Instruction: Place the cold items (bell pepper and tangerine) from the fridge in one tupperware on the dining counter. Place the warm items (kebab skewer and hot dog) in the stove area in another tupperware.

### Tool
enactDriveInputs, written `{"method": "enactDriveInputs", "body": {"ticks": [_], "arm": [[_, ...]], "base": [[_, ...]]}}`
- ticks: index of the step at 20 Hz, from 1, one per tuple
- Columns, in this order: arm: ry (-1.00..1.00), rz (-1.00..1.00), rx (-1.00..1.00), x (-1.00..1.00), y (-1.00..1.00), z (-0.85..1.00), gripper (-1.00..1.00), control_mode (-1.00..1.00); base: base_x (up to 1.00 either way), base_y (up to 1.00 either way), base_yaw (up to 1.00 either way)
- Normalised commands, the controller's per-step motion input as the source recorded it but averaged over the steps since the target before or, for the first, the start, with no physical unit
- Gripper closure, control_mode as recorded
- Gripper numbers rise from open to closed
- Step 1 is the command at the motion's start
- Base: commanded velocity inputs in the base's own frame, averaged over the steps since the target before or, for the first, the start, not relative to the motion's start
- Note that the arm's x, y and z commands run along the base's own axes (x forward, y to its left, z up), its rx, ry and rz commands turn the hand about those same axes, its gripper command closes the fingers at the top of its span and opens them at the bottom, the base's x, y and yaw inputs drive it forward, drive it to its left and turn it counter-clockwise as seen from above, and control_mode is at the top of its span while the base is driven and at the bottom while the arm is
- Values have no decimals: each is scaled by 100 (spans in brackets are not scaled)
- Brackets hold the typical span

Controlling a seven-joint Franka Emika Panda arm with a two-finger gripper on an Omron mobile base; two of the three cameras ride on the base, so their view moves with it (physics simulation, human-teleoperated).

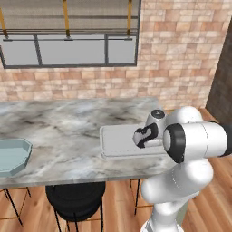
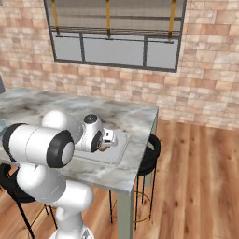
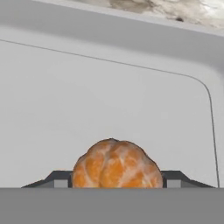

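Note:
A peeled orange tangerine (image 3: 116,164) sits between my gripper's (image 3: 117,180) two dark fingertips, which are shut on it. Just beneath it lies the flat floor of a shallow white tupperware (image 3: 109,87). This tupperware (image 1: 118,141) rests near the right end of the marble dining counter (image 1: 59,122). In the left base view my gripper (image 1: 145,136) hangs over the container's right part. In the right base view the gripper (image 2: 107,141) points down into the tupperware (image 2: 119,148). The bell pepper, kebab skewer and hot dog are out of view.
A second, pale teal tupperware (image 1: 13,156) sits at the counter's left front edge. Black stools (image 1: 74,199) (image 2: 150,154) stand under the counter. A brick wall with a window runs behind. The counter ends just right of the white container.

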Motion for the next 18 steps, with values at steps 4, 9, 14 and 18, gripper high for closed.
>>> {"method": "enactDriveInputs", "body": {"ticks": [4,9,14,18], "arm": [[1,0,0,12,0,-30,-100,-100],[0,0,0,0,0,-26,-100,-100],[4,0,0,0,0,-10,-100,-100],[0,2,0,0,0,3,-100,-100]], "base": [[0,0,0],[0,0,0],[0,0,0],[0,0,0]]}}
